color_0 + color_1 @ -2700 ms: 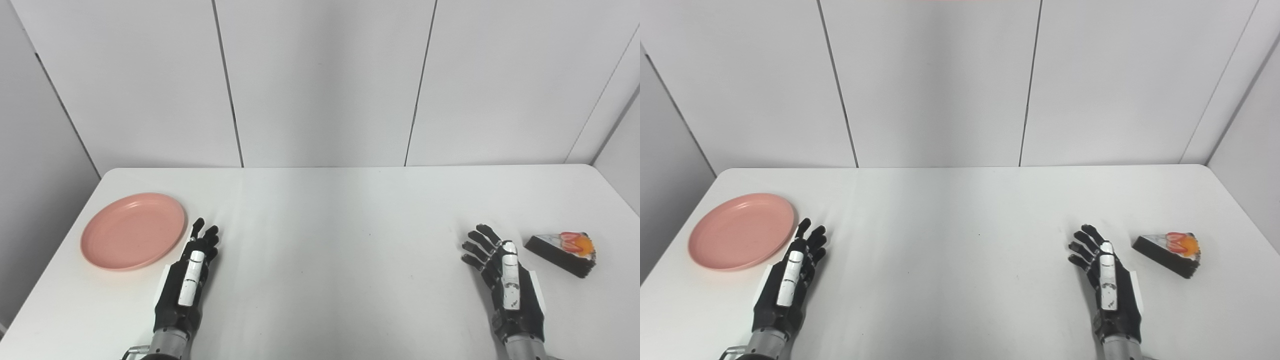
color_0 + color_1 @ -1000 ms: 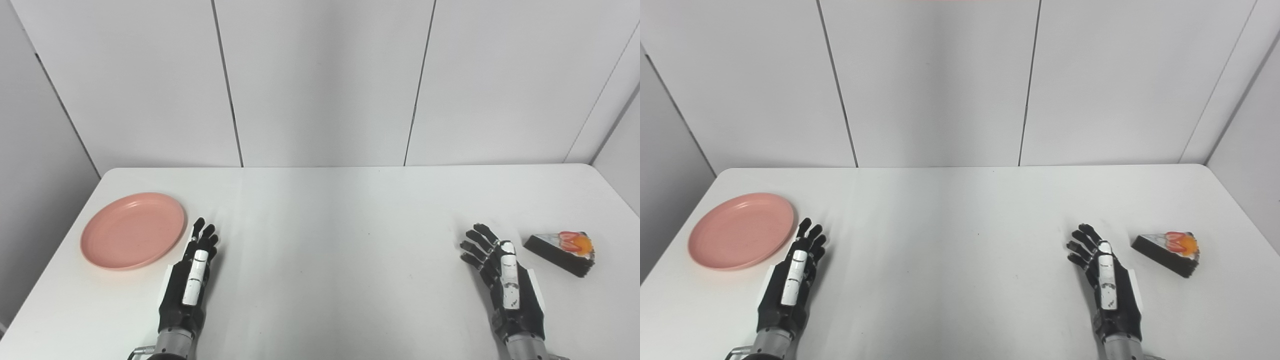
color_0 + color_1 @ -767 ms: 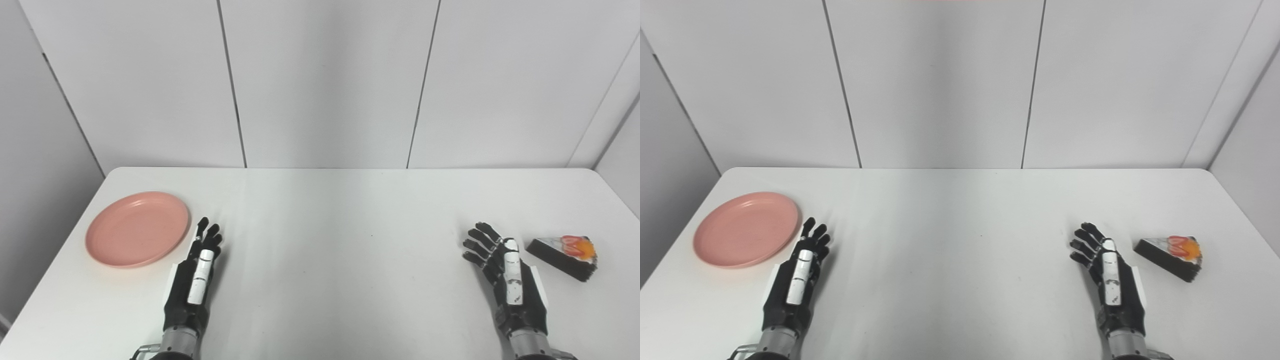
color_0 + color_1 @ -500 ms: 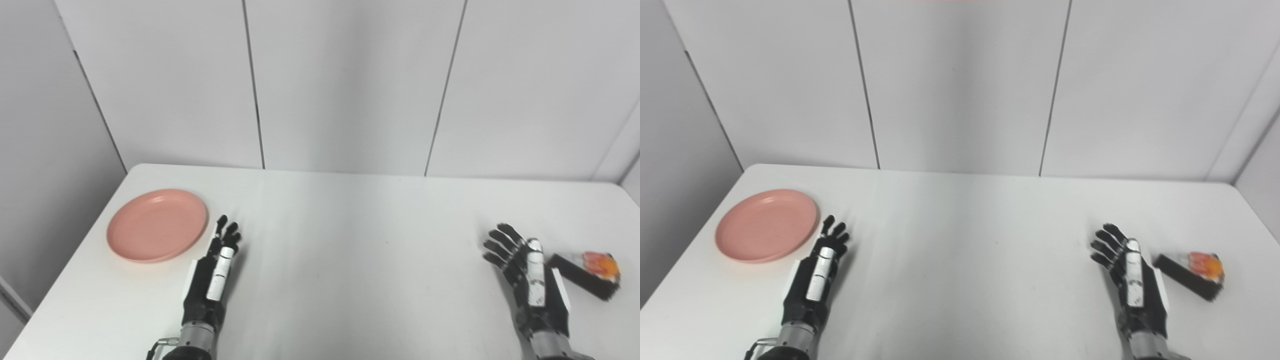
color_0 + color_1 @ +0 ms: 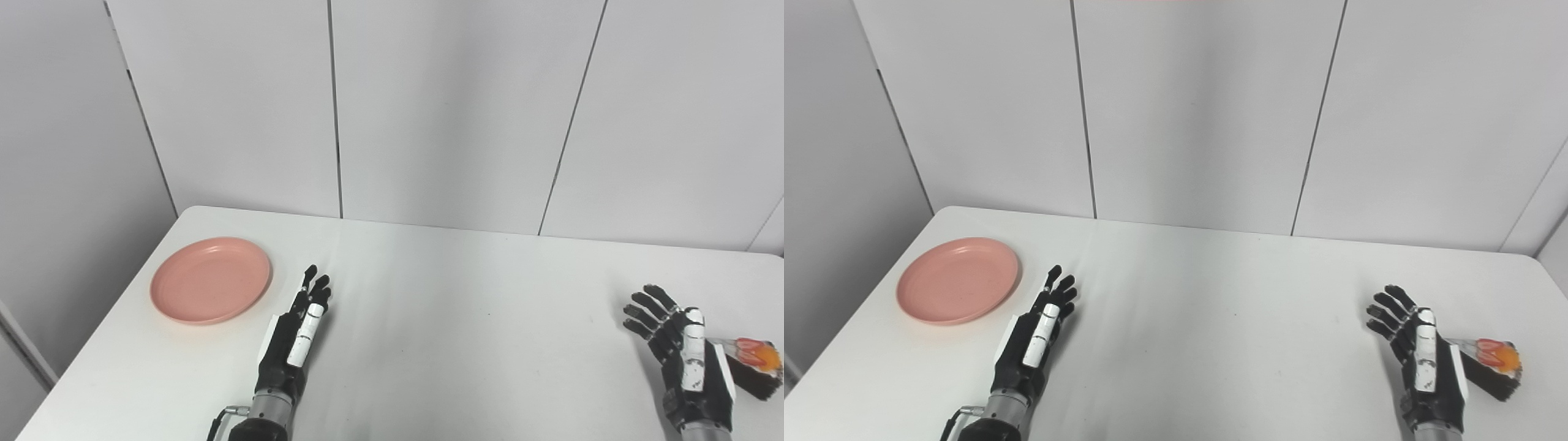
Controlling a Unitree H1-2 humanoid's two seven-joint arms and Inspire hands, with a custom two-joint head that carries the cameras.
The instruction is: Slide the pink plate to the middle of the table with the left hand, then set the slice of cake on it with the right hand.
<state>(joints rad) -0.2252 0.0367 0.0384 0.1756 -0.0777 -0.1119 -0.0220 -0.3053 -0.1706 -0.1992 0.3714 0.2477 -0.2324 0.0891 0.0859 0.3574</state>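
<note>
Pink plate point(image 5: 211, 280) | far-left worktop point(image 5: 453, 318), untouched | left hand point(image 5: 294, 334) just beside, fingers straight, empty | likely light, rigid, slides easily; push at rim | cake slice point(image 5: 1488, 366) behind open right hand point(image 5: 1421, 355), soft; take its sides.

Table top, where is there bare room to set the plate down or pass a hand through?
The widest bare stretch of the table lies between the left hand and the right hand, back to the wall. It is tight only between the plate and the left hand, and where the cake sits beside the right hand.
</note>
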